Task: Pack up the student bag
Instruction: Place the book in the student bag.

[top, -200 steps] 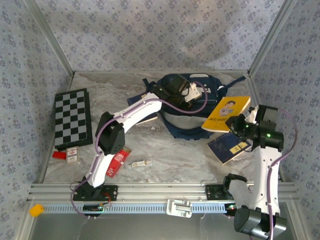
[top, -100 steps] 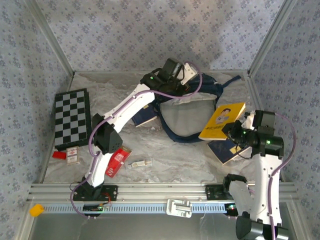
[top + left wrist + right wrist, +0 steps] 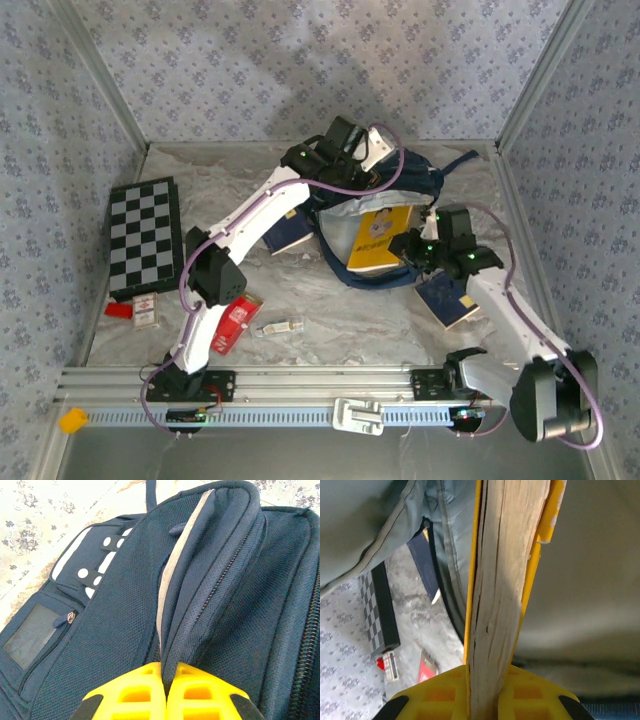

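The student bag (image 3: 120, 605) seemed soft, floppy; my left hand (image 3: 164, 687) pinched its zippered rim, right hand (image 3: 483, 690) clenched a yellow book (image 3: 502, 580).

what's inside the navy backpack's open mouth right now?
A yellow paperback book sits partway into the navy blue fabric backpack, over its pale grey lining. Anything deeper is covered by the book and the fabric.

Your way into the large navy fabric backpack (image 3: 418, 183) is held open, the yellow paperback book (image 3: 378, 240) moving into its mouth. Near centre, the marbled table (image 3: 340, 305) lies bare. On the left, the white left arm (image 3: 255, 212) slants across, with the folded chequered board (image 3: 145, 238) beyond it.
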`<move>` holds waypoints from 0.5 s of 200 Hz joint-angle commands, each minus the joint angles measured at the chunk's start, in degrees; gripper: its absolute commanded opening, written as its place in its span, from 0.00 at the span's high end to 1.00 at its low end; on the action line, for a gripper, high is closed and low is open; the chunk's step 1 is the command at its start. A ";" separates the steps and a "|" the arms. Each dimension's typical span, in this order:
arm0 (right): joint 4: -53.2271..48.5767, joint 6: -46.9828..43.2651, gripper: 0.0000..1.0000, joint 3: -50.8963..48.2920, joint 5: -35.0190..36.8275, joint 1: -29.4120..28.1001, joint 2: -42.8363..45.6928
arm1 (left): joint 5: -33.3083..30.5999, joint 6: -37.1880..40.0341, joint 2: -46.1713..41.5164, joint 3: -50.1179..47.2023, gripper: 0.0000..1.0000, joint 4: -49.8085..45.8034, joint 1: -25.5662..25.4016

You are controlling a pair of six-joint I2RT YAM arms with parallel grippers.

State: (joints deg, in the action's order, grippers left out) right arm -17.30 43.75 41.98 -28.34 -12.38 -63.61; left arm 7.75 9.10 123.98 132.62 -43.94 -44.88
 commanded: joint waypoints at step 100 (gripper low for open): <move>31.10 -2.08 0.68 2.08 -1.02 4.08 -26.23 | 4.78 -0.82 -4.27 0.81 1.00 2.25 1.56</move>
State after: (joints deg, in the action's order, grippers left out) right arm 10.85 44.80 41.47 -28.32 -10.35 -87.53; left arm 10.72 9.08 123.96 132.60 -44.03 -43.81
